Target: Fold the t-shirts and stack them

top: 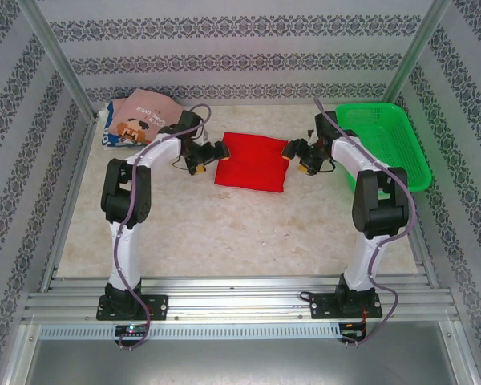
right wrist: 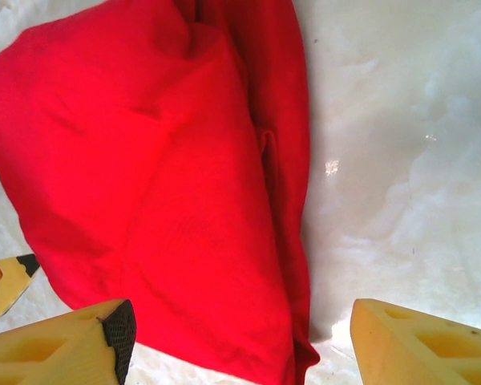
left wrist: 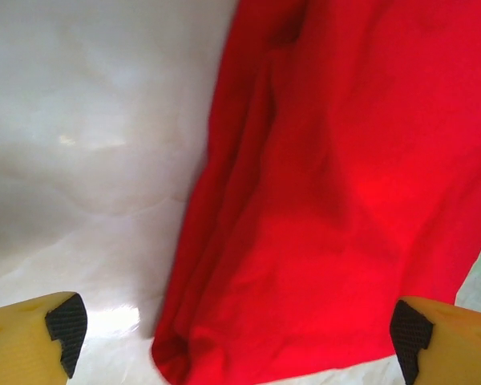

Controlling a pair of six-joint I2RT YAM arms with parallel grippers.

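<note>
Red t-shirt (top: pixel 251 161): plain bright red, folded to rough rectangle, soft creases, layered edges along both sides. Lies flat on table (top: pixel 224 233), centre-rear. Left gripper (top: pixel 222 150) spread wide at shirt's left edge. Right gripper (top: pixel 289 150) spread wide at right edge. Neither clamps cloth. Dusty-pink printed t-shirt (top: pixel 148 116) on white-blue t-shirt (top: pixel 110 132), back-left corner. Green basket (top: pixel 385 140) back-right.

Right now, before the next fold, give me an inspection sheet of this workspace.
Surface: pale, glossy marbled table.
Job's things: red t-shirt folded at centre; pink printed t-shirt atop a white-blue t-shirt, far left corner.
Clutter: green basket, far right.
Claws: left claw and right claw open, flanking the red t-shirt.
Cables: purple cable along each arm.
Surroundings: patterned walls, metal frame posts.
</note>
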